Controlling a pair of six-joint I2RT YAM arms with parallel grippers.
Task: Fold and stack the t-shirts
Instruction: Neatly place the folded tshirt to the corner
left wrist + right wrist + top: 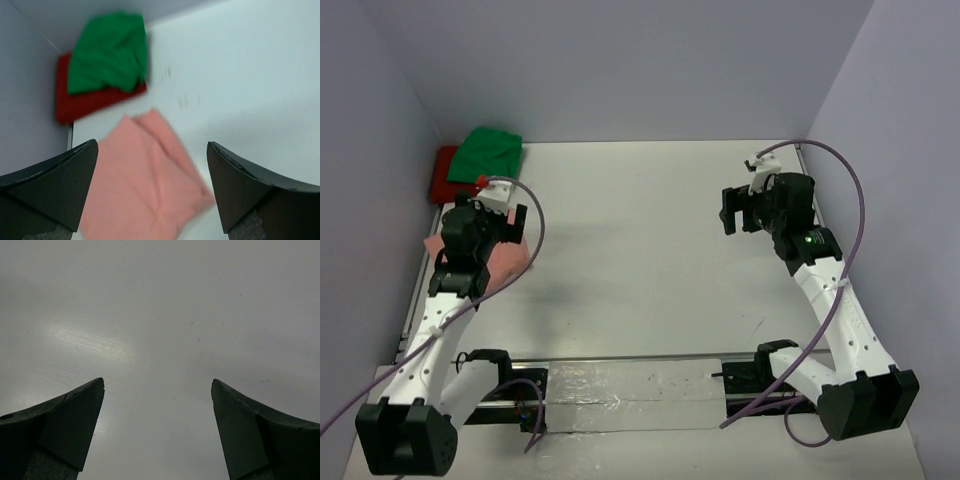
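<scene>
The folded salmon-pink t-shirt (145,182) lies flat on the white table (650,250) at the left side. In the top view parts of it show on both sides of the arm. My left gripper (152,144) hovers over it, open, its fingers wide apart and not touching the cloth. In the far left corner the green t-shirt (492,152) (107,52) lies folded on top of the folded red t-shirt (445,175) (82,105). My right gripper (730,212) (157,381) stands open over bare table at the right, holding nothing.
Grey walls close the table in on the left, back and right. A metal rail with a clear plastic strip (630,395) runs between the arm bases at the near edge. Purple cables loop off both arms.
</scene>
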